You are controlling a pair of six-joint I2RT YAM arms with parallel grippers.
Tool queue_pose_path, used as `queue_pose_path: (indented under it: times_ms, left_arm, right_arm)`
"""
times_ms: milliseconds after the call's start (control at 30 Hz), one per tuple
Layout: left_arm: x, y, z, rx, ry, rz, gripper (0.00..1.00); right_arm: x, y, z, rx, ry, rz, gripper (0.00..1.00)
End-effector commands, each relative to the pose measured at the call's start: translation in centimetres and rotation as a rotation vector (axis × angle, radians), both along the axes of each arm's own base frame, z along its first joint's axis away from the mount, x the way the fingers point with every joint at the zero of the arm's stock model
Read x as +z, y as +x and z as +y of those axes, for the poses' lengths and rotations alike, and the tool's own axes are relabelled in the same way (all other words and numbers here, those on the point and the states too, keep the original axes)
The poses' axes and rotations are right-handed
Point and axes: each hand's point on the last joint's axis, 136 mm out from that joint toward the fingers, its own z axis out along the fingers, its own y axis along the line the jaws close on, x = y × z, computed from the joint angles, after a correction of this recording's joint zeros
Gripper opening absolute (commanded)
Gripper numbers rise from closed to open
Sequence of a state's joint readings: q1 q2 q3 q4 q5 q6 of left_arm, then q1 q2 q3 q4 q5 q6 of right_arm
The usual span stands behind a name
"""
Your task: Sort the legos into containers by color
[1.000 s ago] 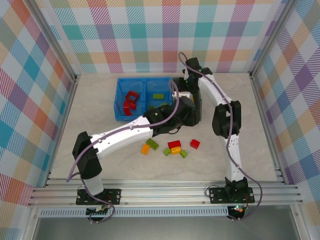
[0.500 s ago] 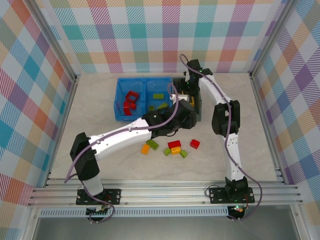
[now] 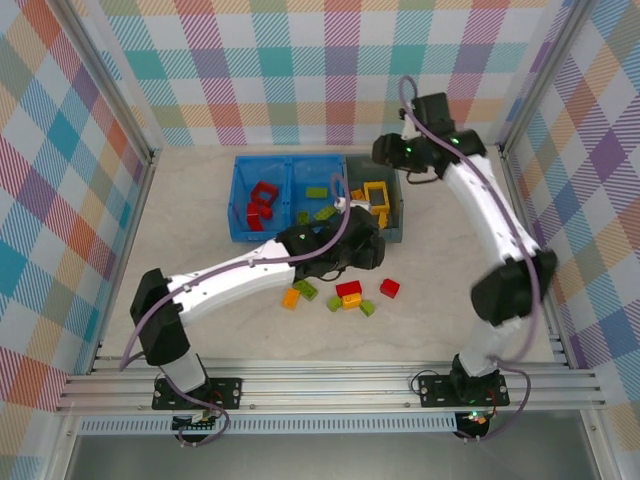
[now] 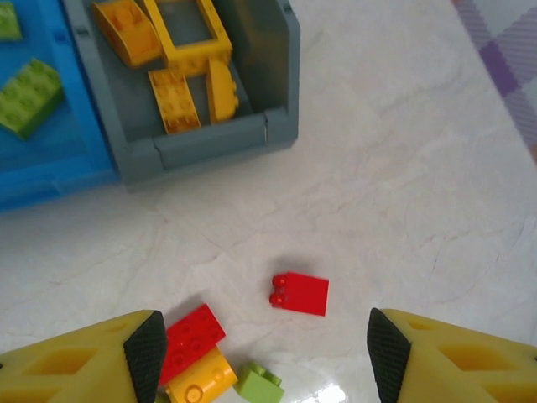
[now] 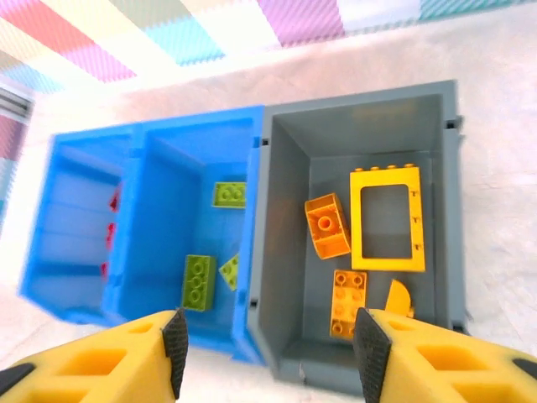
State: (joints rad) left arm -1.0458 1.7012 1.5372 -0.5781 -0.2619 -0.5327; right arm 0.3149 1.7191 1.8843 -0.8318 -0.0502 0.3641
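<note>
Right gripper (image 5: 270,348) has lifted off the dark grey plastic bin (image 5: 361,105), jaws wide, empty. I'd use left gripper (image 4: 266,357), wide, empty: small red plastic brick (image 4: 299,293) lies on surface (image 4: 419,168) just ahead, long axis finger-to-finger.

— The left hand (image 4: 264,353) hangs over the desk (image 4: 403,168), fingers (image 4: 445,357) spread wide, nothing between them!
— One red brick (image 4: 300,294) lies alone ahead. Lower left, a second red brick (image 4: 189,332), an orange piece (image 4: 201,378) and a green brick (image 4: 258,386) huddle together.
— Up top, the grey bin (image 4: 218,147) holds a yellow frame (image 4: 189,34) and orange bricks (image 4: 174,101). The blue bin (image 4: 50,180) touches it, with lime bricks (image 4: 29,96) inside.
</note>
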Motion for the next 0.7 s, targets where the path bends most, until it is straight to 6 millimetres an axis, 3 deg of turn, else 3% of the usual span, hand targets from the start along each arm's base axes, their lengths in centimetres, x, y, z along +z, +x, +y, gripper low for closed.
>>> queue_pose_path:
  times_ms: [0, 133, 333, 533, 667]
  left_arm:
    - [-3.7, -1.6, -2.6, -0.204, 0.104, 0.066, 0.69]
    - [-7.5, -1.5, -4.9, -0.299, 0.201, 0.137, 0.69]
    - [-12.4, -0.8, -7.1, -0.292, 0.29, 0.209, 0.71]
    - [-15.1, -1.2, -8.4, -0.274, 0.317, 0.238, 0.73]
    - [-16.6, -1.6, -8.7, -0.272, 0.337, 0.27, 0.73]
  right_arm:
    - [-0.1, -5.3, -3.1, -0.101, -0.029, 0.025, 0.59]
    - [1.5, -13.2, -5.8, -0.129, 0.013, -0.026, 0.68]
    - [4.6, -22.2, -5.9, 0.028, 0.131, -0.135, 0.82]
    - [6.2, -27.8, -7.7, 0.037, 0.126, -0.144, 0.87]
    - [6.1, -28.9, -8.1, 0.028, 0.129, -0.127, 0.87]
